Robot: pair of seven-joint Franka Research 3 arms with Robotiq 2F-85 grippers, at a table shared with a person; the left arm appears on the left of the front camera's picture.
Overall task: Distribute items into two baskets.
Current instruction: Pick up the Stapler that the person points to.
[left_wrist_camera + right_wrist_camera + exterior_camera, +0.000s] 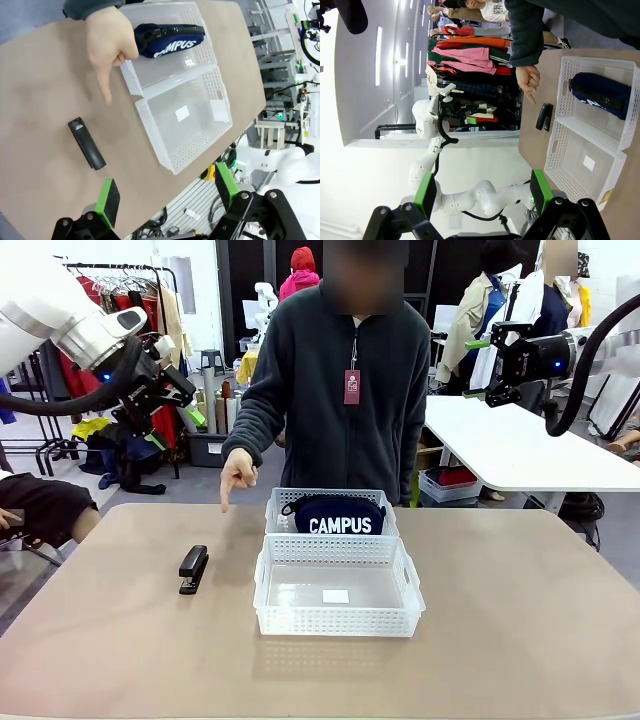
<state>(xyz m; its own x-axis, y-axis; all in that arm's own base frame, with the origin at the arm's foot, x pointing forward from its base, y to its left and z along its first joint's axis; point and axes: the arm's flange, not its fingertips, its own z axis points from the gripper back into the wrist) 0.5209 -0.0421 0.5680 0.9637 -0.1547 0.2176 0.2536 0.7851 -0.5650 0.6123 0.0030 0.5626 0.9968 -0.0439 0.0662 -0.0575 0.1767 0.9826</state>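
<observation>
Brown table (520, 640) holds a black stapler (193, 569) toward its left edge; left gripper (167, 192) and right gripper (482, 192) spread wide, holding nothing.

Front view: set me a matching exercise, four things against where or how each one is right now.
Things:
1. pouch
2. stapler
3. near basket
4. person's hand

Places or states:
A. lying on the table, left of both baskets
B. pointing down at the table
C. inside the far basket
D. holding just a white label

Pairs: 1-C, 2-A, 3-D, 4-B
</observation>
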